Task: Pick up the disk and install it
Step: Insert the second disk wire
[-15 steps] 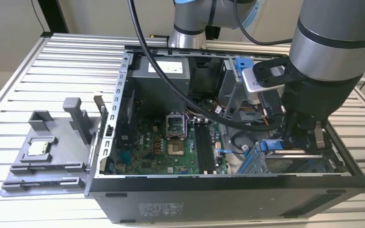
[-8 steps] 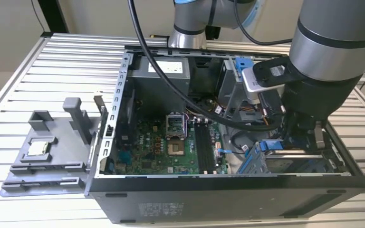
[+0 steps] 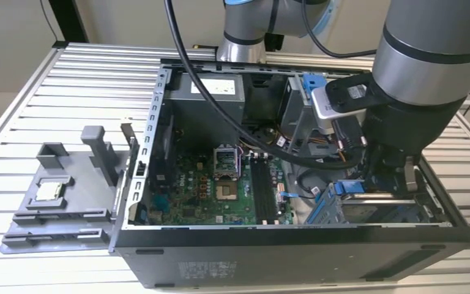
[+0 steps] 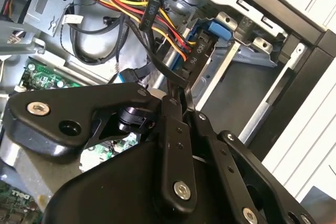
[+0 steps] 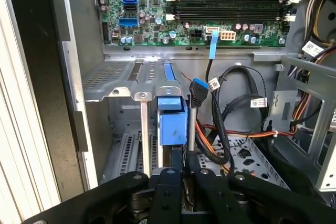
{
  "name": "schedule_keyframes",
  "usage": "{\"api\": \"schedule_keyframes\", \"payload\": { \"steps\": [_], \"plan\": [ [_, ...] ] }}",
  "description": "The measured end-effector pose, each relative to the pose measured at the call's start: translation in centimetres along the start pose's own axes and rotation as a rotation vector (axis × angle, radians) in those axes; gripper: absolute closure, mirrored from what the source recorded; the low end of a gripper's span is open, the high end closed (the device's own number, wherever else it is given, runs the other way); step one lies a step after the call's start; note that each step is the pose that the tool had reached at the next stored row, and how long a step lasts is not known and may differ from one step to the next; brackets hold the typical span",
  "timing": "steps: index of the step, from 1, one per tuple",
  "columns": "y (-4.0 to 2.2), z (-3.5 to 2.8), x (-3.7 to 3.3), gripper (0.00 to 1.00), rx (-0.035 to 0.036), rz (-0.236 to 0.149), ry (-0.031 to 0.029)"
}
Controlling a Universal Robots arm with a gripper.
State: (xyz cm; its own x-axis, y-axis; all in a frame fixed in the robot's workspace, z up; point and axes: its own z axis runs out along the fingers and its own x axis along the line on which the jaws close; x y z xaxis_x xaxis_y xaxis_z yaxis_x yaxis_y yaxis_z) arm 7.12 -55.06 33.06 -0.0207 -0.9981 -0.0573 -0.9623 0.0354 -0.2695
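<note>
Disk [image 5: 172, 124] seen edge-on in the first wrist view: a blue plastic frame with a square blue tab, standing upright in a slot of the metal drive cage [image 5: 123, 85] at the case's lower front corner. Its silver body and label are hidden inside the cage. In the exterior view the same blue tab [image 3: 347, 187] shows at the cage top, directly under the arm's wrist. Gripper [image 5: 182, 163] poised just above the blue tab, its black fingers [image 5: 168, 182] drawn close together; the jaws stand narrow, with the frame ahead of the fingertips, not between them. In the second wrist view the fingertips [image 4: 178, 95] meet beside a bundle of red, yellow and black power cables [image 4: 157, 19]. Motherboard [image 3: 218, 184] lies to the exterior view's left of the cage, inside the open computer case [image 3: 300, 245]. Grey fixture tray [image 3: 55, 202] with a small square chip [image 3: 51, 190] rests outside the case, on the slatted table [image 3: 71, 79].
</note>
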Motion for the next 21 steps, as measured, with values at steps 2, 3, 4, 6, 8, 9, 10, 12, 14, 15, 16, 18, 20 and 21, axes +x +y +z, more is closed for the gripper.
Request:
{"api": "schedule_keyframes", "payload": {
  "steps": [2,3,4,6,8,9,10,12,14,15,16,18,20,21],
  "plan": [
    [-0.01,0.02,0.00,1.00,0.0007,0.011,0.0030],
    [-0.01,0.02,0.00,1.00,0.0011,0.019,0.0055],
    [-0.02,0.03,0.00,1.00,0.0016,0.027,0.0077],
    [-0.01,0.04,0.01,1.00,0.0024,0.041,0.0115],
    [-0.01,0.04,0.01,1.00,0.0027,0.045,0.0129],
    [-0.01,0.05,0.00,1.00,0.0030,0.047,0.0131],
    [0.00,0.06,0.01,1.00,0.0034,0.048,0.0134],
    [0.00,0.07,0.01,1.00,0.0041,0.051,0.0138],
    [0.01,0.08,-0.03,1.00,0.0044,0.052,0.0141],
    [0.00,0.08,-0.06,1.00,0.0044,0.053,0.0144],
    [0.01,0.08,-0.08,1.00,0.0045,0.054,0.0147],
    [0.01,0.09,-0.12,1.00,0.0048,0.056,0.0151],
    [0.01,0.09,-0.12,1.00,0.0048,0.056,0.0154],
    [0.01,0.10,-0.12,1.00,0.0051,0.056,0.0153]
  ]
}}
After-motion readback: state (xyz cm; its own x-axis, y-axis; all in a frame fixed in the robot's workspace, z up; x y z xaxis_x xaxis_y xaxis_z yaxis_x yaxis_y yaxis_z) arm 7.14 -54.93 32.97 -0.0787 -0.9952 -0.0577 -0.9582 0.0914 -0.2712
